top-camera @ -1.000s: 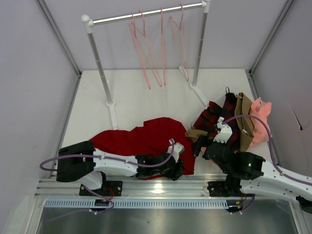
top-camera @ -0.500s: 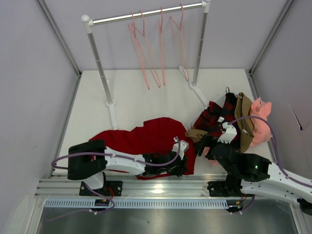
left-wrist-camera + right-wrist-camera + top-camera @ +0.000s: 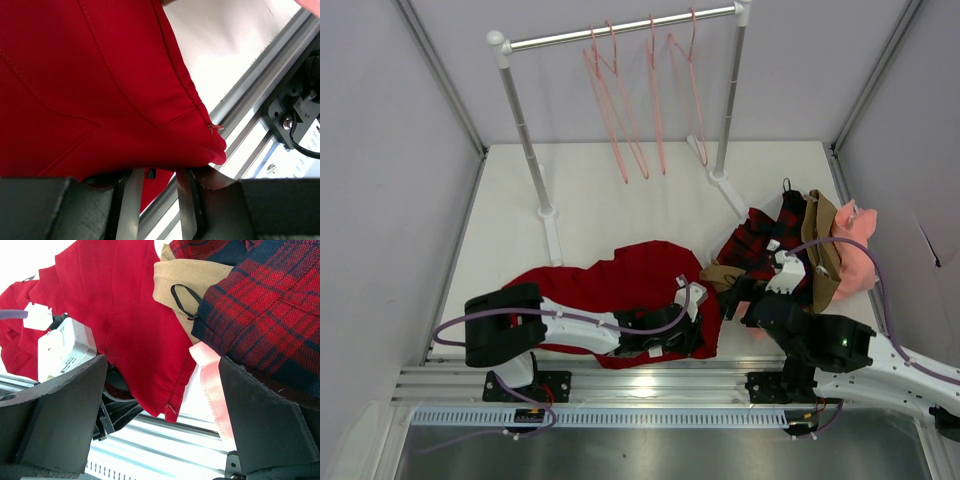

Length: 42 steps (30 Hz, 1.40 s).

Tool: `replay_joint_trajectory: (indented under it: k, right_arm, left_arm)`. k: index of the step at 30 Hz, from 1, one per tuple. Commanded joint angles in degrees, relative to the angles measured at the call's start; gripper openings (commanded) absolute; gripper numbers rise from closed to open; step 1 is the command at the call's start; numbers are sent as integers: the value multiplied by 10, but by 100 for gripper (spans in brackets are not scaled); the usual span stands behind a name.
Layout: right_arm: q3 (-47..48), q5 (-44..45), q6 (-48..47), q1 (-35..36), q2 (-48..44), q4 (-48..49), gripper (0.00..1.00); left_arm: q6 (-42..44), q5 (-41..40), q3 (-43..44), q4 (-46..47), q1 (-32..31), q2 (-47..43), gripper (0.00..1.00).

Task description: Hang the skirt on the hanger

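The deep-red skirt (image 3: 620, 280) lies crumpled on the table in front of the left arm. My left gripper (image 3: 692, 335) is low at the skirt's near right corner. In the left wrist view the skirt's hem (image 3: 100, 75) drapes over the left gripper (image 3: 155, 172), whose fingers stand a narrow gap apart, their tips hidden under the fold. My right gripper (image 3: 735, 295) hovers wide open just right of that corner (image 3: 172, 405), holding nothing. Several salmon-pink hangers (image 3: 617, 150) hang on the rail at the back.
The clothes rack's rail (image 3: 620, 30) and posts (image 3: 525, 130) stand at the back. A pile of a red-black plaid garment (image 3: 765, 240), a tan one (image 3: 820, 250) and a pink one (image 3: 860, 255) lies right of the skirt. The metal rail (image 3: 260, 85) runs along the near edge.
The left arm has slid right along the skirt's near edge and its fingers have drawn closer together. The right arm shifted slightly up and right early on, then stayed still.
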Motion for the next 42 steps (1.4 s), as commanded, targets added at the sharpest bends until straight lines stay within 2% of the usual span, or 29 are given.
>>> replay_joint_trajectory:
  k: [1, 13, 19, 22, 26, 28, 38, 42]
  right_arm:
    - [20, 32, -9, -3, 3, 3, 99]
    - [21, 27, -19, -9, 22, 16, 99]
    - [22, 20, -26, -16, 26, 24, 99]
    - [22, 17, -28, -19, 27, 27, 99]
    - [20, 10, -29, -23, 27, 29, 99]
    - [18, 7, -30, -24, 29, 31, 100]
    - [-1, -47, -98, -26, 31, 107, 99]
    - [-19, -132, -172, -26, 35, 179, 99]
  left_arm:
    - [13, 11, -7, 39, 7, -3, 36]
    - [20, 28, -22, 61, 13, 5, 34]
    - [20, 37, -34, 77, 17, 4, 29]
    - [21, 38, -36, 81, 18, 4, 23]
    - [23, 36, -41, 83, 20, 0, 9]
    - [23, 33, -45, 84, 20, -12, 0]
    - [38, -6, -78, 63, 23, -142, 0]
    - [37, -36, -83, 35, 23, -197, 0]
